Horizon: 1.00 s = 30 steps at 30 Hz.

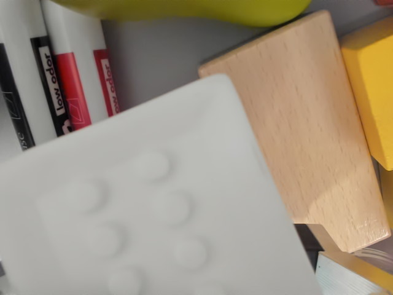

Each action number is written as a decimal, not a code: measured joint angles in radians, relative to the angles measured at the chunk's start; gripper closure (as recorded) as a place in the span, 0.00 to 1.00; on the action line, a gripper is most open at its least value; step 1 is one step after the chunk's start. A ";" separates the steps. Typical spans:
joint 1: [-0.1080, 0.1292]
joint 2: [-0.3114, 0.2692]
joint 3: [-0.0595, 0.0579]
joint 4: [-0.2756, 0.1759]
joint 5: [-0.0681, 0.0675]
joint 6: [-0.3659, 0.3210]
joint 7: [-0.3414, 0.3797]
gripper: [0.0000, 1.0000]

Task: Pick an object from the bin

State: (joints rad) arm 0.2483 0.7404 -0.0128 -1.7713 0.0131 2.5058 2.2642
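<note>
White dimpled pad [153, 209] up close, wooden block [301, 123], yellow block [371, 86], markers [67, 74] — hand state unclear.

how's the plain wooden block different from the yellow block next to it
The wooden block is bare, pale wood with visible grain; the yellow block is painted solid yellow. The wooden block shows a long rectangular face, partly hidden by the white pad in the wrist view, while the yellow block is cut off by the wrist view's right edge, so its shape stays unclear. Both have flat faces and straight edges and lie side by side.
</note>
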 joint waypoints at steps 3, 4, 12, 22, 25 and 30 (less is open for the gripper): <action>0.000 -0.006 0.000 -0.001 0.000 -0.003 0.000 1.00; 0.000 -0.009 0.000 -0.002 0.000 -0.005 0.000 1.00; 0.000 -0.044 0.000 -0.010 0.000 -0.030 0.000 1.00; 0.000 -0.104 -0.001 -0.019 0.000 -0.079 0.000 1.00; 0.000 -0.124 -0.001 -0.022 0.000 -0.096 0.000 1.00; 0.000 -0.156 -0.001 -0.024 0.000 -0.127 0.000 1.00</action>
State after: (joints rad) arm 0.2483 0.5841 -0.0143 -1.7951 0.0131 2.3792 2.2642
